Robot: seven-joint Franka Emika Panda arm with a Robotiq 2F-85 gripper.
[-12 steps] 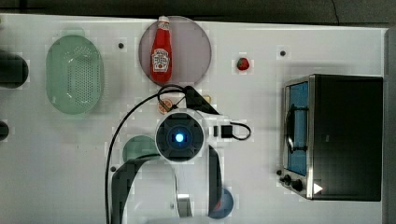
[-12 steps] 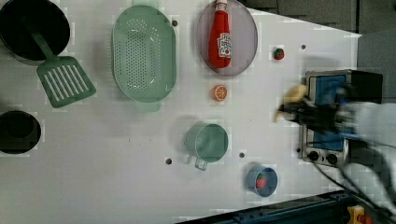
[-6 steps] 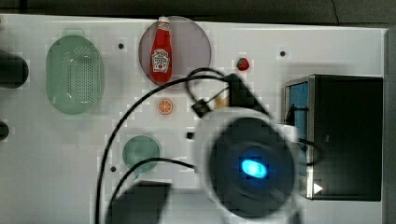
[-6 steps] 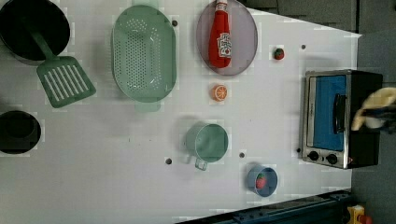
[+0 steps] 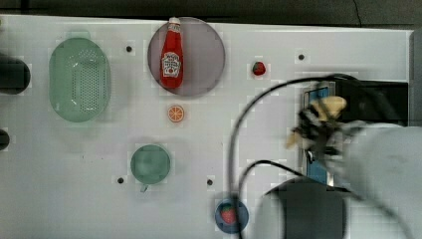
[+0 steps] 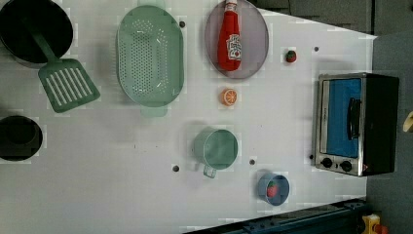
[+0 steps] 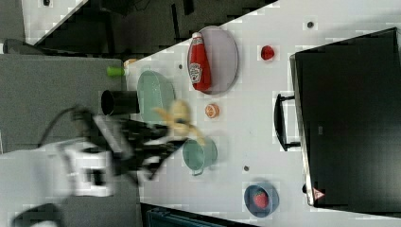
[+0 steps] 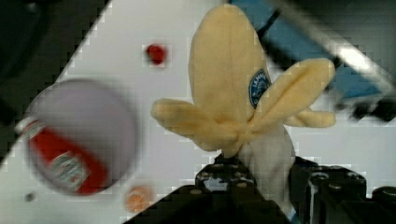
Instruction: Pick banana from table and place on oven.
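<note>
- Bench point(image 5: 278, 64): the white top carries a green colander point(image 5: 79, 79), a ketchup bottle point(image 5: 171, 55) lying on a round plate point(image 5: 206, 55), an orange slice point(image 5: 175, 113) and a green cup point(image 5: 150, 164). In the top view all of these sit well apart from the pincer, off to the top view's left. None belongs to the task.
- Banana point(image 8: 233, 93): off the bench and carried in the air. The wrist view shows its lower end caught between the black fingers, with its cloth peel flaps spread above them. The pick-up step is judged complete.
- Pincer point(image 5: 318, 130): pinching the banana. In the top view it hangs just over the front edge of the oven, with the banana reaching from it towards the black roof.
- Oven point(image 6: 358, 124): door closed and roof bare in the left view. A pale tip of the banana point(image 6: 409, 122) shows just beyond the oven at the left view's right edge.
- Outstanding: the banana is not yet on the oven roof. Judged remaining are positioning over the black top, lowering, release and withdrawal. How high the pincer stands above the roof cannot be told.
</note>
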